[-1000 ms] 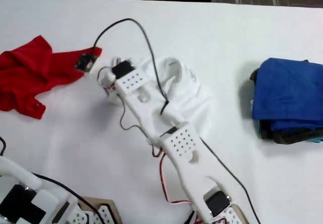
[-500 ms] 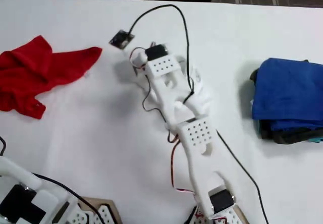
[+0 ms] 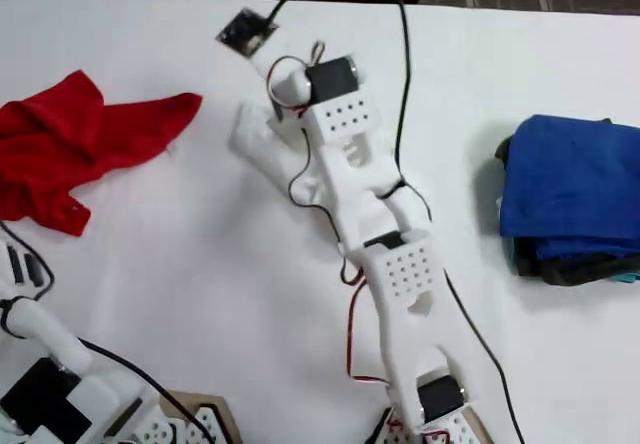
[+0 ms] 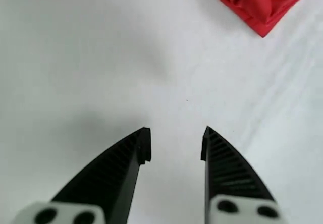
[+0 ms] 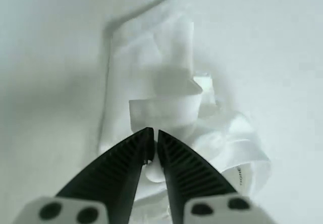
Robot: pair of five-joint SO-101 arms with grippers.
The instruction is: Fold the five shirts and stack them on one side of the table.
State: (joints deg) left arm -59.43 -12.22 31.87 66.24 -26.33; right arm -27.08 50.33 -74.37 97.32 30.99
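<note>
The right gripper point(image 5: 153, 135) has its black jaws pressed together on a fold of the crumpled white cotton shirt point(image 5: 166, 98); the cloth bunches under the tips and trails away from them in a long twisted strip. In the high view that arm stretches toward the far middle of the white surface point(image 3: 200, 294), with the white shirt point(image 3: 255, 136) showing just beside its wrist. The left gripper point(image 4: 174, 143) hangs spread wide over bare surface, gripping nothing, with the rumpled red shirt point(image 4: 257, 2) lying well ahead of it. That red shirt point(image 3: 80, 149) sits unfolded at one side of the surface. At the opposite side a folded blue shirt point(image 3: 575, 174) tops a stack of darker folded garments point(image 3: 560, 264). The step in hand looks like laying out the white shirt for folding, with the red one left for afterward. The next move probably calls for pulling the cloth flat, and the free gripper may need to pin or lift another edge so the shirt does not stay twisted.
</note>
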